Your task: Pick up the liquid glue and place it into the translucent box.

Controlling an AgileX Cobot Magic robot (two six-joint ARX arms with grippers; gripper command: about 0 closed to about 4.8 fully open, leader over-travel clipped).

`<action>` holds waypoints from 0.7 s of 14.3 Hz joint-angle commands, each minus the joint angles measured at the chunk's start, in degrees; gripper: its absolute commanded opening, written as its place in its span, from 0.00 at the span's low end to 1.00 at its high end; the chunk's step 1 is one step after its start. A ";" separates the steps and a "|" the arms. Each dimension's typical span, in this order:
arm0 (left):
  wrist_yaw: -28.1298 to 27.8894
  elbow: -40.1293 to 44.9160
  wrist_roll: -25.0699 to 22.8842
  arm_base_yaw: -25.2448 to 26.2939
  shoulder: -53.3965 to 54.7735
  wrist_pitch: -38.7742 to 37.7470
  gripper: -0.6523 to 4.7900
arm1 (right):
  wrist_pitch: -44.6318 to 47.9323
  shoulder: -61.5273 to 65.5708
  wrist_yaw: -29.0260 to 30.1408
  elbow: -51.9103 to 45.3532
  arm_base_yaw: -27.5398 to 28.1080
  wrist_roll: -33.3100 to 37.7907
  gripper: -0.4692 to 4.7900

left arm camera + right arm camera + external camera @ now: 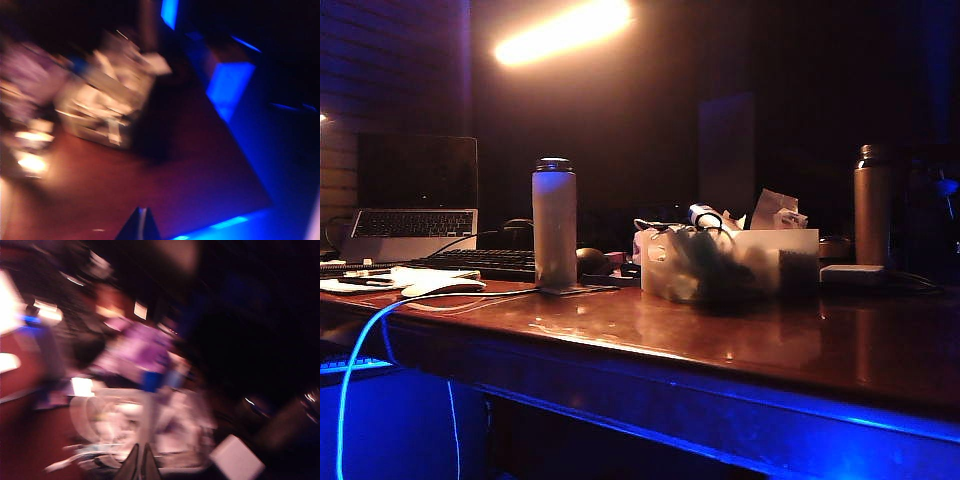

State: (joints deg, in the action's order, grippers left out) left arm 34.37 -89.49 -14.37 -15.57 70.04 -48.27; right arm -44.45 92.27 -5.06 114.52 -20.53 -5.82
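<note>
The liquid glue is a pale tube with a blue band; it lies tilted on the contents of the translucent box, one end poking above the rim. The right wrist view is blurred and shows the same tube standing out of the box, just beyond my right gripper, whose tips meet with nothing between them. In the blurred left wrist view the box lies well away from my left gripper, which is also shut and empty. Neither gripper appears in the exterior view.
A tall white flask with a dark cap stands left of the box. Right of the box are a brownish metal bottle and a flat grey block. A laptop, a keyboard and papers sit at the far left. The table's front edge glows blue.
</note>
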 commanded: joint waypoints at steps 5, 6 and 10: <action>-21.16 2.36 8.85 0.02 -27.76 -5.25 0.11 | 0.20 -10.12 0.70 -0.15 -9.66 -0.15 0.09; -25.14 3.89 8.85 0.04 -32.83 -8.00 0.11 | 2.05 -10.23 0.72 -0.66 -11.13 -0.39 0.09; -29.86 20.46 12.24 0.13 -51.54 -8.98 0.11 | -0.09 -11.67 -0.42 -2.78 -16.96 -0.39 0.09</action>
State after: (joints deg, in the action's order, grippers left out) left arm 5.67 -72.25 -4.43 -15.53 20.73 -58.06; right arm -43.29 82.17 -4.58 111.46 -36.23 -6.07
